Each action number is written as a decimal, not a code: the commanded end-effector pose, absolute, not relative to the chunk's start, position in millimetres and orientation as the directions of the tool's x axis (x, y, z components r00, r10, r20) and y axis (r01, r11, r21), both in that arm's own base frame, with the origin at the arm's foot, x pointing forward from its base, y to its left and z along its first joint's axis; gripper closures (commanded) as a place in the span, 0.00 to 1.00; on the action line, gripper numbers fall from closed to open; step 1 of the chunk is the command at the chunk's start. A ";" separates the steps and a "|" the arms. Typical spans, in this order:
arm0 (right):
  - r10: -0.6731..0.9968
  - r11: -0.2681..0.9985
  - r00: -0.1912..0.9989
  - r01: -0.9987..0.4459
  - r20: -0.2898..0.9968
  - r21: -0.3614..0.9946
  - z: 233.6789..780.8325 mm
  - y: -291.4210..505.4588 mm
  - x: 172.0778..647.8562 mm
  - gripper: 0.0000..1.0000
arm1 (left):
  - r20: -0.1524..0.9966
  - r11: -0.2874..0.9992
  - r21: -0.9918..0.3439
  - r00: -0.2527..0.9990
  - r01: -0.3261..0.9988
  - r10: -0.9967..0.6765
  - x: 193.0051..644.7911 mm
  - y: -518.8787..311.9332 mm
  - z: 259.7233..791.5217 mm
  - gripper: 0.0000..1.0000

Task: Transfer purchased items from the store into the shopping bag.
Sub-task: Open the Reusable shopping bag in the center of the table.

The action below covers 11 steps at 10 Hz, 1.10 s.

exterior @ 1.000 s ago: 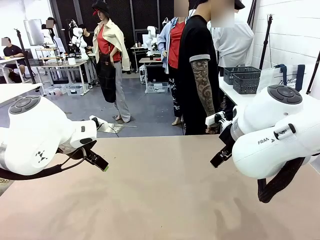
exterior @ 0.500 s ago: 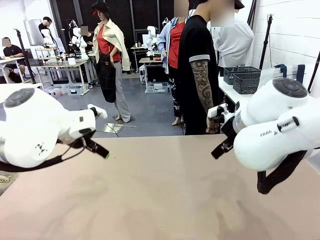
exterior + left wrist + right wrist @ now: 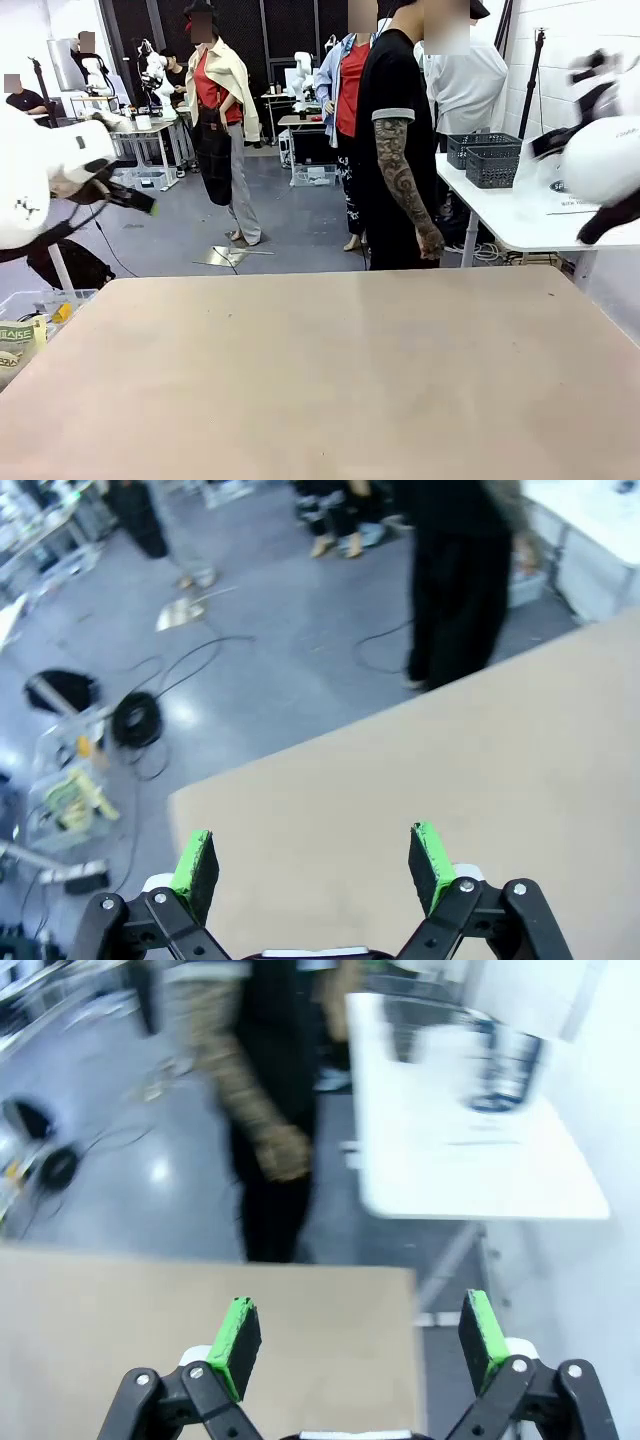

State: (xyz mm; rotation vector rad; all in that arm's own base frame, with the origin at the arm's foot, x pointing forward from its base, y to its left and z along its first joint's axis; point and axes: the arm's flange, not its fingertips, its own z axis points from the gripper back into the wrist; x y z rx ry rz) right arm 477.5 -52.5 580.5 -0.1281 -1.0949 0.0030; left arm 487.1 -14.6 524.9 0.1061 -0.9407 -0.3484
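My left gripper (image 3: 310, 855) is spread wide and empty, over the table's (image 3: 480, 780) far-left corner. My right gripper (image 3: 360, 1335) is the same, over the far-right corner. Basket (image 3: 493, 160) and bag (image 3: 540, 170) are side by side at the side table's (image 3: 520, 225) far end.

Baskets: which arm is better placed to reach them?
Right, probably. The baskets stand on the side table at the robot's right, near the right arm; right pincer open. Left arm is far off.
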 end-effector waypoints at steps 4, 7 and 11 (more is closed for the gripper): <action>-0.268 0.850 0.496 0.525 0.826 -0.039 533.6 -153.0 508.9 0.00 | 0.718 0.948 0.125 0.686 -0.293 0.117 496.3 125.9 494.9 0.00; -0.322 0.842 0.507 0.540 0.799 -0.003 510.8 -164.7 503.3 0.00 | 0.684 0.964 0.034 0.710 -0.264 0.170 491.0 146.5 480.8 0.00; -0.318 0.847 0.516 0.532 0.796 -0.007 520.1 -191.4 482.2 0.00 | 0.685 0.953 0.073 0.710 -0.294 0.166 486.7 169.7 477.4 0.00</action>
